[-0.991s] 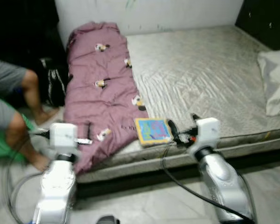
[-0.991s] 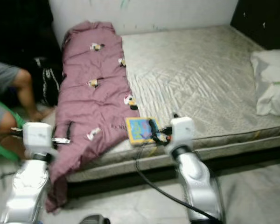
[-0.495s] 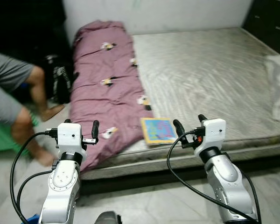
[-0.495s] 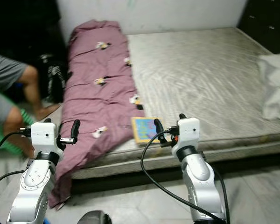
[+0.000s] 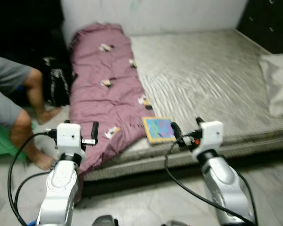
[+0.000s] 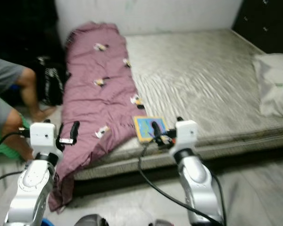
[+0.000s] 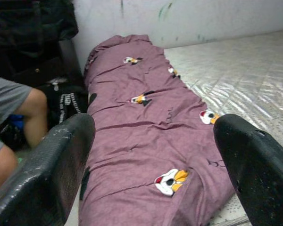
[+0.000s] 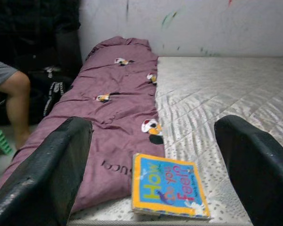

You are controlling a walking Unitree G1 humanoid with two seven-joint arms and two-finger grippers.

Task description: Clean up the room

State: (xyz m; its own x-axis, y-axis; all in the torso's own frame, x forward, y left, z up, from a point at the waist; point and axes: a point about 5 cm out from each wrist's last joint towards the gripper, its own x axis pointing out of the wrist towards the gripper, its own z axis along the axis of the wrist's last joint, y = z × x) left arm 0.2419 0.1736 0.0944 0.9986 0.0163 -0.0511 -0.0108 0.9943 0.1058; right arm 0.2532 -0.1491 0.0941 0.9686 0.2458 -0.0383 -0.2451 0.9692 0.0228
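Head views slightly blurred. A bed (image 5: 212, 80) with a bare grey quilted mattress spans the scene, against a white wall (image 5: 151, 14) on the far side. A purple blanket (image 5: 101, 94) with small cartoon prints lies along the left part of the mattress, running from the far wall to the near edge and spilling over that edge toward the floor (image 5: 151, 202). A colourful picture book (image 5: 159, 129), orange-bordered with a blue cover, lies flat on the mattress near its near edge, just right of the blanket's lower part. A white pillow (image 5: 277, 89) sits at the far right of the bed.

Right pincer (image 5: 185, 133) held over the near mattress edge, just right of the book; right wrist view shows its black fingers (image 8: 47, 174) wide apart, nothing between them, the book (image 8: 169, 186) lying ahead. Left pincer (image 5: 81, 134) held in front of the hanging blanket edge at left; left wrist view shows its fingers (image 7: 47, 165) wide apart and empty, facing the blanket (image 7: 141, 141).

A person (image 5: 12, 99) in grey shorts sits at far left beside the bed, bare legs on the floor; a dark bag (image 5: 56, 84) stands between that person and the blanket.
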